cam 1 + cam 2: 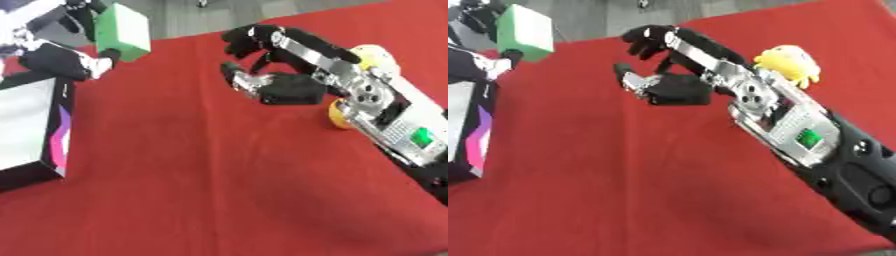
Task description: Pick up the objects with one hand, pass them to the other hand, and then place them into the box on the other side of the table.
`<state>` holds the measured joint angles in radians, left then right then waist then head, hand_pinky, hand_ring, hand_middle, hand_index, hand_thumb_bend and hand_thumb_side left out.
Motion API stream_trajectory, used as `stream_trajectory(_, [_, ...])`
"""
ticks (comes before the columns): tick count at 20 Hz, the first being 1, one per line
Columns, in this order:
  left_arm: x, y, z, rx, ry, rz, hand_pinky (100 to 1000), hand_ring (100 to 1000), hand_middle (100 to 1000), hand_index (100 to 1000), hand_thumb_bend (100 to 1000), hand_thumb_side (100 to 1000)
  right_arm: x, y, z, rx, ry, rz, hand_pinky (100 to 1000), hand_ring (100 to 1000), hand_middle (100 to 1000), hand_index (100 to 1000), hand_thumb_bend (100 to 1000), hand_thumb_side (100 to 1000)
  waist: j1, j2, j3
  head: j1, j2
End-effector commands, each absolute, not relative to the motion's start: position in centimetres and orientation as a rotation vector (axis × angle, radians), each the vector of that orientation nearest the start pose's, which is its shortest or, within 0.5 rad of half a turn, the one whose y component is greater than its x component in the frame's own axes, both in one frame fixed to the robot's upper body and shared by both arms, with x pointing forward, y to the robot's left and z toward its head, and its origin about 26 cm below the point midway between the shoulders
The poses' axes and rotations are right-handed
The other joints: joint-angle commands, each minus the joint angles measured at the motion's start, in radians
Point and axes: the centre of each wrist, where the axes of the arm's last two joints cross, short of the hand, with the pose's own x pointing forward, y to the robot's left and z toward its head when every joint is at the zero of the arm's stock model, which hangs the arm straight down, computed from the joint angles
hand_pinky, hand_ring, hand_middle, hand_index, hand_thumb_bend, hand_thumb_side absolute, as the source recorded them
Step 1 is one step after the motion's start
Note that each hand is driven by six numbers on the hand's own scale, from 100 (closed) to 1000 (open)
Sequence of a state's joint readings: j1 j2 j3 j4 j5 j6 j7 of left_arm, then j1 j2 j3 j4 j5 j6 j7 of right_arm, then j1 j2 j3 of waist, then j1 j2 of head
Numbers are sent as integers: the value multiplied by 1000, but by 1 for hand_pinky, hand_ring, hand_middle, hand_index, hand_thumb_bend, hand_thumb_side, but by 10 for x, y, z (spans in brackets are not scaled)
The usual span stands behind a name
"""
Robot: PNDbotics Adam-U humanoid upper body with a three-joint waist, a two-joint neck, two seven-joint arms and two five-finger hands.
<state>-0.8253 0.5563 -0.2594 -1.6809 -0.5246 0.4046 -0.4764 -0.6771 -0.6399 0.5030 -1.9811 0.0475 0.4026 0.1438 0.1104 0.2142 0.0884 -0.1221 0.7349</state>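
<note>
**A:** Two hands in frame. Biggest thing first: red table cloth (219, 190) covers nearly everything, grey floor past the far edge.

**B:** Box?

**A:** Box (35, 130) sits at the left edge, black walls, white inside, purple-pink stripe on its right-facing side. Looks like nothing in the part I can see.

**B:** Right arm?

**A:** Comes in from the near right, silver forearm with a small green panel. Right hand (271, 75) is out over the middle of the cloth, toward the far side. Fingers spread and only loosely bent, thumb apart from them, holding nothing.

**B:** Left?

**A:** Left hand (66, 62) is at the far left, up above the box's far corner. Fingers are wrapped on the green block (122, 29), which is off the table, tilted, with a lighter top face. Block is above and a bit right of the box, not in it.

**B:** Anything else?

**A:** Yellow plush toy (789, 62) on the cloth at the far right, just behind the right wrist, partly hidden by it. Well apart from block and box.
</note>
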Motion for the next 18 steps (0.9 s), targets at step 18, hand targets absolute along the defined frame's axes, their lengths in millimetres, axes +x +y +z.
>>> stream_trajectory(18, [397, 305, 277, 968, -1426, -927, 747, 718, 464, 423, 100, 152, 298, -173, 257, -248, -1916, 1239, 708, 836, 788, 900, 158, 643, -12, -13, 0, 141, -19])
